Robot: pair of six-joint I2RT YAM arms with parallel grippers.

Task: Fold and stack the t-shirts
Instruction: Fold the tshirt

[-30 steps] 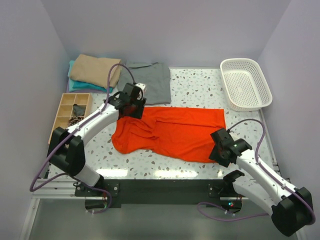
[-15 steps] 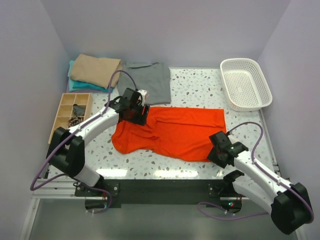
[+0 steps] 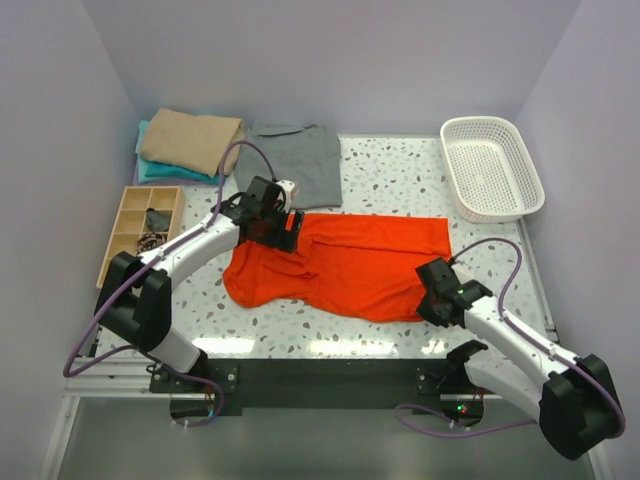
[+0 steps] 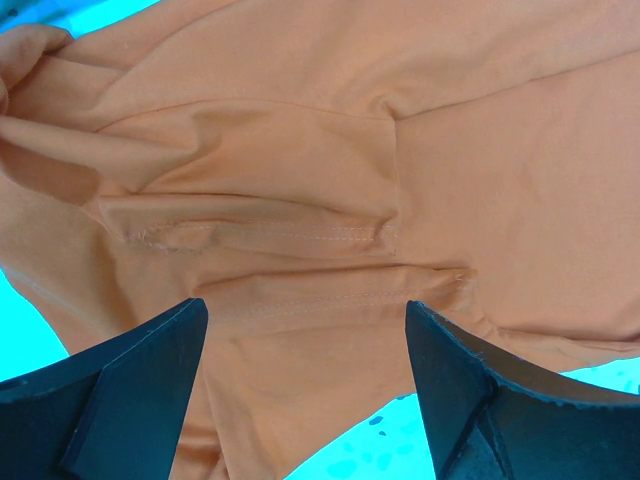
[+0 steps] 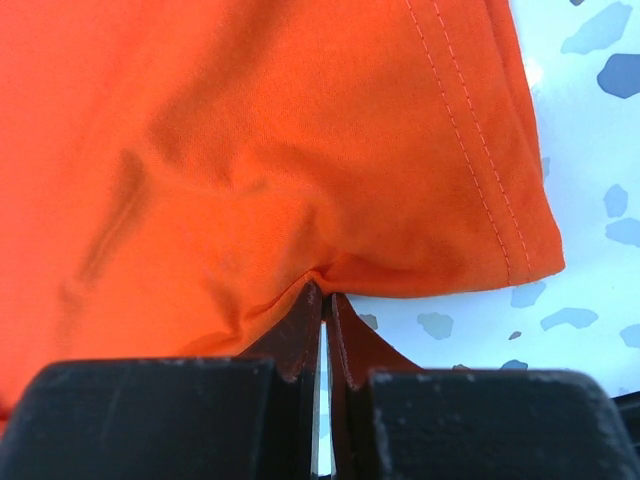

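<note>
Orange shirt (image 3: pixel 345 262): lies spread lengthwise across the middle of the table, rumpled at its left end and flatter on the right.
Right gripper (image 5: pixel 322 300): clamped shut on a thin pinch of the near hem, just beside the stitched right corner.
Left gripper (image 4: pixel 305 335): jaws wide over a stitched seam in the shirt's rumpled left part, holding nothing.
Step in hand: probably taking two holds before a fold.
Doing it well: the left jaws should drop squarely onto the seam and take both layers. The right pinch looks shallow, so both ends should lift gently and level, cloth taut.
Stack: tan shirt (image 3: pixel 190 140) sits folded on teal shirt (image 3: pixel 148 171) at far left, with grey shirt (image 3: pixel 300 162) flat beside them.
</note>
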